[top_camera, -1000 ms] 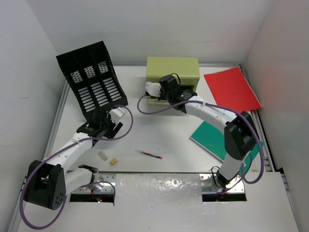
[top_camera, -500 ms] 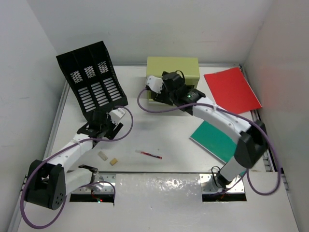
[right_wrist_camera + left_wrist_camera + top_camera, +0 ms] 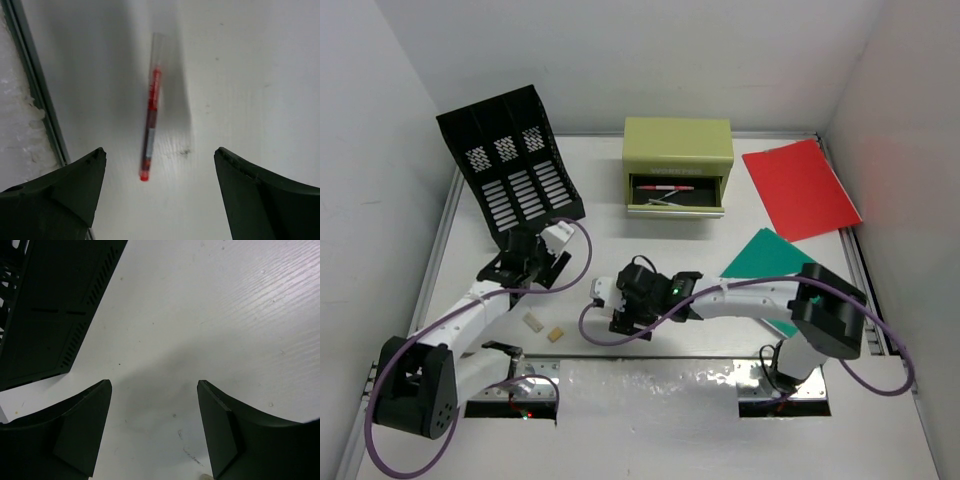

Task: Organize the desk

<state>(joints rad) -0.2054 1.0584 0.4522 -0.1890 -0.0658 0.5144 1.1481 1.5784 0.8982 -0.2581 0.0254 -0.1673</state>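
Note:
The desk (image 3: 650, 245) is a white tabletop with metal edge rails. My right gripper (image 3: 625, 318) hangs low over its front middle, open. In the right wrist view a red pen (image 3: 149, 125) lies flat on the desk just ahead of the gripper (image 3: 160, 150), nearer its left finger and untouched. In the top view that pen is hidden under the gripper. My left gripper (image 3: 523, 255) is open over bare desk (image 3: 200, 315) next to the foot of the black file rack (image 3: 45, 305), with nothing between its fingers (image 3: 85, 430).
An olive drawer chest (image 3: 678, 148) stands at the back with its drawer (image 3: 676, 192) open and pens inside. The black file rack (image 3: 510, 160) leans at back left. A red folder (image 3: 800, 185) and a green folder (image 3: 760, 255) lie at right. Two small erasers (image 3: 533, 322) lie front left.
My right arm swung from the open drawer down to the front of the desk over the red pen, and its jaws widened. The left arm barely moved.

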